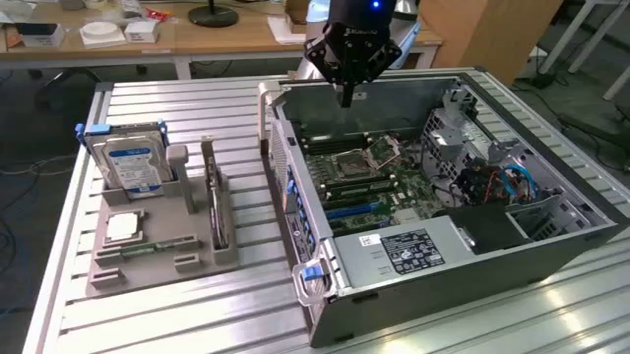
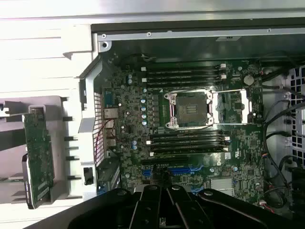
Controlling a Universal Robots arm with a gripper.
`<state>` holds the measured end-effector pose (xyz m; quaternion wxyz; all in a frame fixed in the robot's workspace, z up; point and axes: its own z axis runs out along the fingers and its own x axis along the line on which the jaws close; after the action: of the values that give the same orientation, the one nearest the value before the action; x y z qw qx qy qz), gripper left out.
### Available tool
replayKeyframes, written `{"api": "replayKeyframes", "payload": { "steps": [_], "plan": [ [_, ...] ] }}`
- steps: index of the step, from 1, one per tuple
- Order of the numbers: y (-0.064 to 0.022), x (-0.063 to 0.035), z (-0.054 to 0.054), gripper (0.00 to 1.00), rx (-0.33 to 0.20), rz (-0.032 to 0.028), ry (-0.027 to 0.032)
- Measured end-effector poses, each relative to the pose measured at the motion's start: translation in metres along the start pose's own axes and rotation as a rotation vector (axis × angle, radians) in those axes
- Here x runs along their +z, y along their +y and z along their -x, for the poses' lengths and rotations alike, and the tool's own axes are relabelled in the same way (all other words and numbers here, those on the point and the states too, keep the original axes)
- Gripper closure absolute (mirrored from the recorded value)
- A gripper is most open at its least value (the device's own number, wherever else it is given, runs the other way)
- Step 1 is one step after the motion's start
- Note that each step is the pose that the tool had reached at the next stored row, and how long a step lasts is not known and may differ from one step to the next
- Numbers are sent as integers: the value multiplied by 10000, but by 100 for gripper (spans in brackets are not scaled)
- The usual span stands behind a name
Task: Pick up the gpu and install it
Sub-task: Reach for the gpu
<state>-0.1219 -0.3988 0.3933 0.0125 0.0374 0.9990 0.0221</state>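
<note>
Nothing is installed yet: the gpu (image 1: 215, 198) is racked in its holder (image 1: 162, 247); the tool (image 1: 347, 99), shut and empty, is held above the open case (image 1: 443, 276).

On the slatted table (image 1: 197, 324) stand one open computer case (image 1: 473, 287) and one gray holder (image 1: 162, 221); in the holder there are one hard drive (image 1: 133, 166), one gpu (image 1: 215, 203), one processor chip (image 1: 125, 227) and one memory stick (image 1: 147, 249); inside the case lie one motherboard (image 1: 394, 188) with one open processor socket (image 1: 352, 164), and one gray metal box (image 1: 448, 228); above the case hangs one gripper (image 1: 347, 100) on one silver-gray arm (image 1: 359, 15).
</note>
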Motion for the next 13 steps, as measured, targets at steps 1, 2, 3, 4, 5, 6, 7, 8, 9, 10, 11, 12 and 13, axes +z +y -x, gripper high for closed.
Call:
{"api": "replayKeyframes", "payload": {
  "steps": [1, 2, 3, 4, 5, 6, 7, 8, 9, 10, 11, 12, 13],
  "plan": [
    [0, 0, 0, 90, 0, 0, 0],
    [0, 0, 0, 90, 0, 0, 0],
    [0, 0, 0, 90, 0, 0, 0],
    [0, 0, 0, 90, 0, 0, 0],
    [0, 0, -1, 90, -1, 0, 0],
    [-1, -1, -11, 90, 1, -1, 1],
    [-3, -2, -31, 90, 0, -2, 1],
    [-4, -2, -60, 90, 1, -1, 1],
    [-6, -2, -87, 90, 1, 0, 0],
    [-9, -4, -119, 90, 0, -1, 0],
    [-11, -4, -150, 90, 0, 0, 0],
    [-14, -5, -181, 90, -1, 0, 0],
    [-16, -5, -213, 90, 0, -1, 0]
  ]
}}
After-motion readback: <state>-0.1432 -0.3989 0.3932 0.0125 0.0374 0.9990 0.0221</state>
